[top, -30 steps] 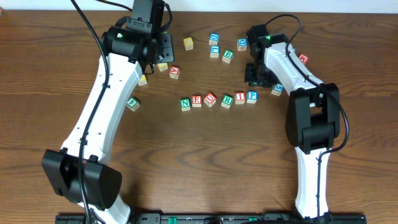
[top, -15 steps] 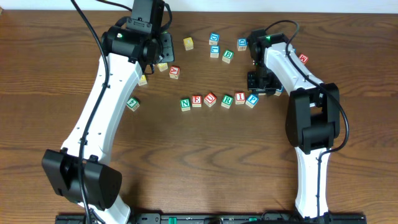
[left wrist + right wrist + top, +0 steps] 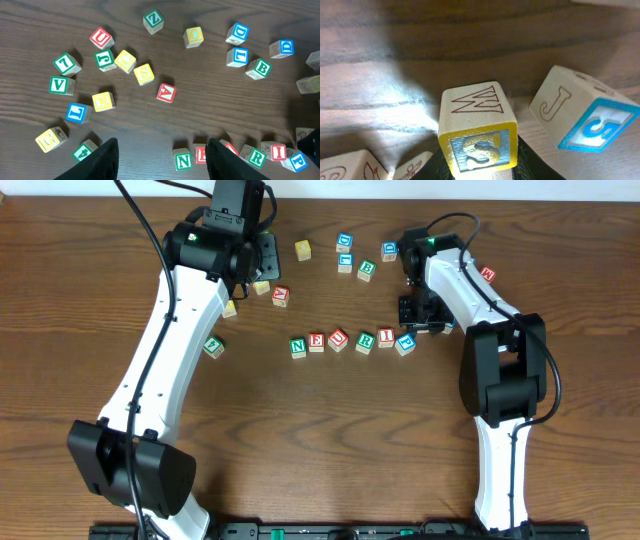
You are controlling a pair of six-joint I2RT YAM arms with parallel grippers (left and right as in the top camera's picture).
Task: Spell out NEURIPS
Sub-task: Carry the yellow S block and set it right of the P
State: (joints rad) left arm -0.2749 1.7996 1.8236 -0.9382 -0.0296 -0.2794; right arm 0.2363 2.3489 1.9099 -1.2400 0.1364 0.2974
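Care with the yellow-framed S cube (image 3: 479,145), clamped between the fingers of the right end effector (image 3: 479,169): lower straight down, clear of the blue-framed cube (image 3: 592,125) just beside. Set it flat on the desk (image 3: 330,430) touching the askew P cube (image 3: 405,342), in line with the row (image 3: 338,339) N, E, U, R, I. Leave the left end effector (image 3: 161,152), fingers apart and empty, over the loose cubes (image 3: 125,61).

Robotics lab, 2 white robot arms (image 3: 170,340), wooden table (image 3: 320,440)
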